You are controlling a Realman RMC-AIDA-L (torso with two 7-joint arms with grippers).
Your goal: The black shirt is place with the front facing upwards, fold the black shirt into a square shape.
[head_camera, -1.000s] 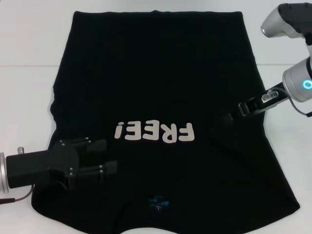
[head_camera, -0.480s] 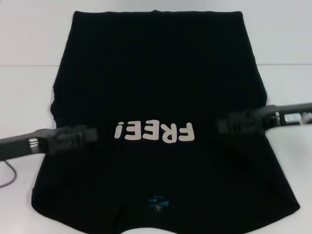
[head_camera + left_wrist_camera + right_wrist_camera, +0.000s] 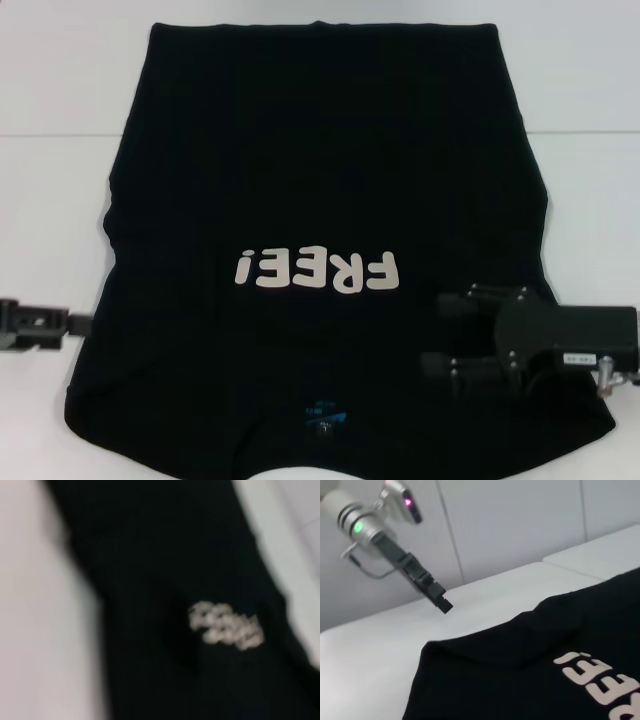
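The black shirt (image 3: 320, 180) lies flat on the white table, front up. Its cream "FREE!" lettering (image 3: 318, 270) reads upside down from the head view, and the small blue neck label (image 3: 325, 412) is near the front edge. My right gripper (image 3: 438, 335) is over the shirt's near right part, open, with its fingers (image 3: 455, 303) pointing toward the lettering and nothing between them. My left gripper (image 3: 78, 322) sits just off the shirt's left edge. The right wrist view shows the left gripper (image 3: 441, 603) above bare table, apart from the shirt (image 3: 520, 670). The left wrist view shows the shirt (image 3: 165, 580) and the lettering (image 3: 226, 625).
The white table (image 3: 60, 100) reaches beyond the shirt on the left, the right and the far side. A seam in the tabletop (image 3: 50, 135) runs across behind the shirt's far part. A white wall (image 3: 520, 520) stands behind the table in the right wrist view.
My left gripper has pulled back from over the shirt to just off its left edge. My right gripper has come nearer, over the shirt's near right part. The shirt has not moved.
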